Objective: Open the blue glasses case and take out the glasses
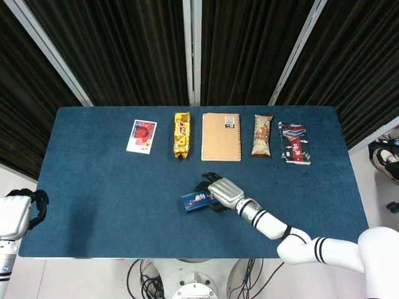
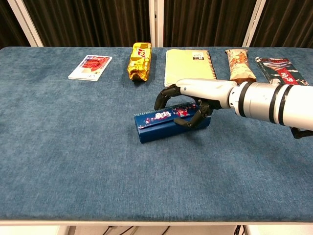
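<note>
The right hand (image 2: 193,100) is down over the blue glasses case (image 2: 164,125), and in the chest view its dark fingers (image 2: 194,118) curl onto the case's right end, a fingertip pressing on the front face while others arch over the far edge; call it clasping the case, lid slightly ajar. The case lies lengthwise on the blue counter (image 2: 73,161), slightly angled, near the middle and nearer the robot than the row of goods. From the head view the same hand (image 1: 223,190) covers the right part of the case (image 1: 193,200), with the white printed end sticking out to the left.

The left hand (image 1: 19,212) hangs off the counter's left edge, well apart from everything; its dark fingers look curled in with nothing in them.

Count along the far row, left to right: one white card with red print (image 1: 141,136), one yellow snack packet (image 1: 181,134), one tan spiral notebook (image 1: 221,136), one brown snack bar wrapper (image 1: 262,135), one dark packet with red and white print (image 1: 293,142). That makes five, each apart from its neighbour, plus one glasses case.

The counter (image 1: 87,187) is covered in deep blue cloth. Behind it hang dark pleated curtains (image 1: 124,50) crossed by pale metal posts (image 1: 192,50), and a pale floor (image 1: 374,168) shows at right
</note>
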### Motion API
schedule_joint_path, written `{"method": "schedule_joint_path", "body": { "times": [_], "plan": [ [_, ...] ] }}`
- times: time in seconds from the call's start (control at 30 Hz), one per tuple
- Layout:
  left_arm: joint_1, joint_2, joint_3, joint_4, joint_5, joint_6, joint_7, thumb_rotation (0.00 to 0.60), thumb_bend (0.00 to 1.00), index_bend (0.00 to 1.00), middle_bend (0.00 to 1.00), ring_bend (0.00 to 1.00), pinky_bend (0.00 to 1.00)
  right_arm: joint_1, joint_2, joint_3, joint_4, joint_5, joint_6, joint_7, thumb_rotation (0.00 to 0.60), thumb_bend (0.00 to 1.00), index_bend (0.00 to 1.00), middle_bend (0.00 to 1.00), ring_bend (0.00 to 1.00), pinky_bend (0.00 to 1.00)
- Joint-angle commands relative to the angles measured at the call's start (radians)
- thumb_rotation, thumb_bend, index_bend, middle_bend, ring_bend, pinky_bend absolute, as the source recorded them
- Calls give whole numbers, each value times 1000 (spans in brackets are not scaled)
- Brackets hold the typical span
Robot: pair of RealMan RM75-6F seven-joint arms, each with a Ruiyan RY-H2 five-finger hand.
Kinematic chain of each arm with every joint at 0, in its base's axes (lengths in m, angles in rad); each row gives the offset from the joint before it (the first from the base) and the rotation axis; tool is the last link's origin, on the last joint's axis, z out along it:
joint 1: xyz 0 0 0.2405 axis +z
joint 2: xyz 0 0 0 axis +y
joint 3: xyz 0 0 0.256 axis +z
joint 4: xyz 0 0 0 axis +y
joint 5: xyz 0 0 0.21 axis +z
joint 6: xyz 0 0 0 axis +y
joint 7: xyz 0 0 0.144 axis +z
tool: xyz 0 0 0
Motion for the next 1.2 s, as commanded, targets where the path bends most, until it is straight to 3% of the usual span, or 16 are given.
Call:
{"method": "schedule_joint_path", "body": {
  "times": [0.03,0.23,0.47,0.67,0.83,1.0,1.2],
  "plan": [
    [0,0,0,0,0,0,0,600,579,664,645,452,440,9,-8,8,13,8,-7,1,600,530,329,240,0,0],
    [0,0,1,0,1,0,-1,600,579,664,645,452,440,44,-44,38,68,44,-41,-2,600,498,316,234,0,0],
    [0,2,1,-1,0,-1,-3,600,579,664,644,452,440,97,-110,87,170,112,-77,-27,600,477,103,157,0,0],
    [0,3,1,0,0,-2,-9,600,579,664,645,452,440,111,-126,117,215,146,-54,-51,600,477,67,95,0,0],
    [0,4,2,2,3,-3,-14,600,579,664,645,452,440,35,-39,74,101,89,42,-38,600,492,67,119,0,0],
    [0,3,3,0,4,-1,-6,600,579,664,644,452,441,-57,74,-2,-26,19,106,31,600,612,66,239,0,0],
    [1,1,2,-2,3,1,2,600,579,664,644,452,441,-96,107,-54,-45,-48,130,89,600,656,65,270,0,0]
  ]
}}
